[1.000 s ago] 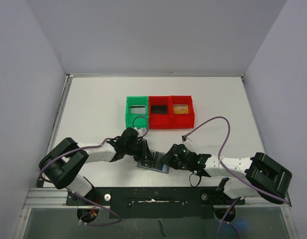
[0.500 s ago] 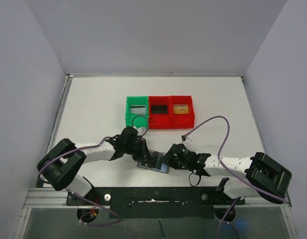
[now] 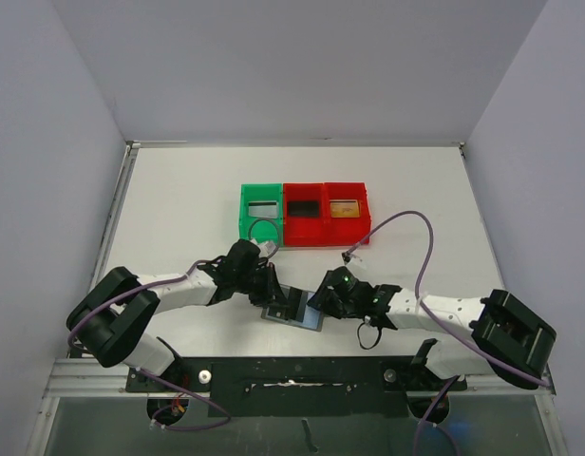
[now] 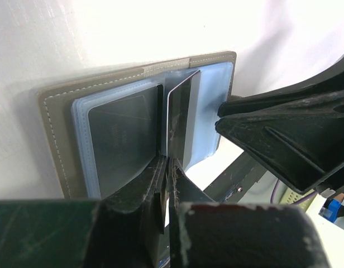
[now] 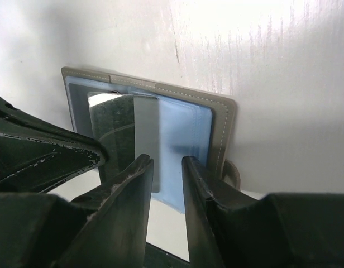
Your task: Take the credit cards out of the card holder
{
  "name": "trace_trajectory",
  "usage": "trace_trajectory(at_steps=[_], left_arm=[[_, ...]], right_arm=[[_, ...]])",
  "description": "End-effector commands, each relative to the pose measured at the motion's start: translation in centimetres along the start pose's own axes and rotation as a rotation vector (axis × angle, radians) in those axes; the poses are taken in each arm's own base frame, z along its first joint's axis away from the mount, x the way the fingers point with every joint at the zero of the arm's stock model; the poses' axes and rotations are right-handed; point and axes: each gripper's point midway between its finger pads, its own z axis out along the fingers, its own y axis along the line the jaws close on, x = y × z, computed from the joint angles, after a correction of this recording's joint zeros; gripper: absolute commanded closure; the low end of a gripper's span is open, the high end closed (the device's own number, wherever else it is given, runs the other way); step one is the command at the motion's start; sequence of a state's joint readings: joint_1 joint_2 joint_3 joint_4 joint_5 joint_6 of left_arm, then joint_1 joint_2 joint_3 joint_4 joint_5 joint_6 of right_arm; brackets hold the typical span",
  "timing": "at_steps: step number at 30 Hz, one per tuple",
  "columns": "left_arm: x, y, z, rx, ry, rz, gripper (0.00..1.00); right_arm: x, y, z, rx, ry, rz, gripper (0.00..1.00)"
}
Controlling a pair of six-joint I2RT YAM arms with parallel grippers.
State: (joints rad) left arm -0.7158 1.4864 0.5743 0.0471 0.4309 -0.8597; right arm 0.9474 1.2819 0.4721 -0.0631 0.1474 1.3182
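Worktop (image 3: 179, 190): white, walled on three sides. Both arms are bolted at the near edge and reach inward towards each other.

Left arm (image 3: 169, 290) and right arm (image 3: 435, 313): both low over the worktop, wrists meeting near the middle of the near half.

Bins: a row of three, touching side by side, well behind the arms. Green bin (image 3: 261, 214) is on the left, then red bin (image 3: 305, 214), then second red bin (image 3: 347, 211). Each has a flat item in the bottom: pale, dark and tan in that order. They are too small to identify.

Card holder (image 3: 292, 311): lies flat and opened on the worktop between the two claws, well in front of the bins. Grey stitched outside, bluish-grey clear pockets facing up (image 4: 55, 128). The small tab shows at the edge towards the right wrist (image 5: 219, 120).

Left claw (image 3: 271, 293): fingers closed tight (image 4: 166, 167) on the near edge of one credit card.

Credit card (image 4: 183, 120): stands on edge, tilted up at the holder's centre fold, its far part close against the pocket. From the right wrist it reads as a wide dark panel with a grey strip (image 5: 145, 131) along one side. The pocket beside it holds a dark panel (image 4: 124, 139); cannot tell if that is a second card.

Right claw (image 3: 321, 296): fingers a narrow gap apart (image 5: 166, 164), nothing seen between them. One fingertip (image 4: 225, 114) touches the holder's right-hand page at its edge.
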Motion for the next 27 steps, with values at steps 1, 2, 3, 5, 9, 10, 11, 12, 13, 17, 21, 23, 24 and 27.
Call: trace_trajectory(at_steps=[1, 2, 3, 5, 9, 10, 11, 12, 13, 17, 21, 23, 24, 27], left_arm=[[-1.8, -1.8, -0.7, 0.038, -0.054, 0.044, 0.99], [-1.8, -1.9, -0.7, 0.041, -0.057, 0.046, 0.99], [-1.8, -1.8, -0.7, 0.04, -0.057, 0.047, 0.99], [-1.8, -1.7, -0.7, 0.038, -0.055, 0.049, 0.99], [-1.8, -1.9, -0.7, 0.048, -0.058, 0.052, 0.98], [-1.8, -2.0, -0.7, 0.052, -0.059, 0.053, 0.98], [-1.8, -2.1, -0.7, 0.055, -0.059, 0.052, 0.98], [-1.8, -2.1, -0.7, 0.059, -0.059, 0.054, 0.97], [-1.9, -2.3, -0.7, 0.065, -0.06, 0.053, 0.95], [-2.3, -3.6, -0.5, 0.14, -0.08, 0.032, 0.9], [-2.0, -4.2, -0.2, 0.174, -0.046, 0.018, 0.86], [-1.7, -4.0, -0.1, 0.18, -0.039, 0.012, 0.86], [-1.6, -3.9, -0.1, 0.182, -0.035, 0.01, 0.87], [-1.4, -3.5, -0.2, 0.17, -0.039, 0.01, 0.9]], right_arm=[[-2.1, 3.2, -1.5, -0.09, -0.047, -0.075, 0.7], [-2.1, 3.8, -1.6, -0.111, -0.046, -0.078, 0.7], [-2.2, 4.2, -1.5, -0.128, -0.045, -0.077, 0.7], [-2.0, 4.6, -1.2, -0.147, -0.033, -0.07, 0.7], [-0.8, 4.3, 0.2, -0.145, 0.023, -0.059, 0.7], [-0.6, 3.9, 0.5, -0.13, 0.033, -0.054, 0.7], [-0.4, 3.3, 0.9, -0.101, 0.038, -0.034, 0.71], [-0.1, 2.8, 1.1, -0.079, 0.04, -0.012, 0.71], [0.1, 2.3, 1.2, -0.073, 0.04, 0.001, 0.71], [1.0, 0.3, 1.6, -0.051, 0.056, 0.048, 0.71], [1.2, -0.8, 1.7, -0.02, 0.06, 0.048, 0.71], [1.2, -0.9, 1.8, -0.019, 0.057, 0.047, 0.71], [1.2, -0.9, 1.7, -0.017, 0.056, 0.049, 0.71], [1.1, -1.0, 1.7, -0.015, 0.053, 0.046, 0.71]])
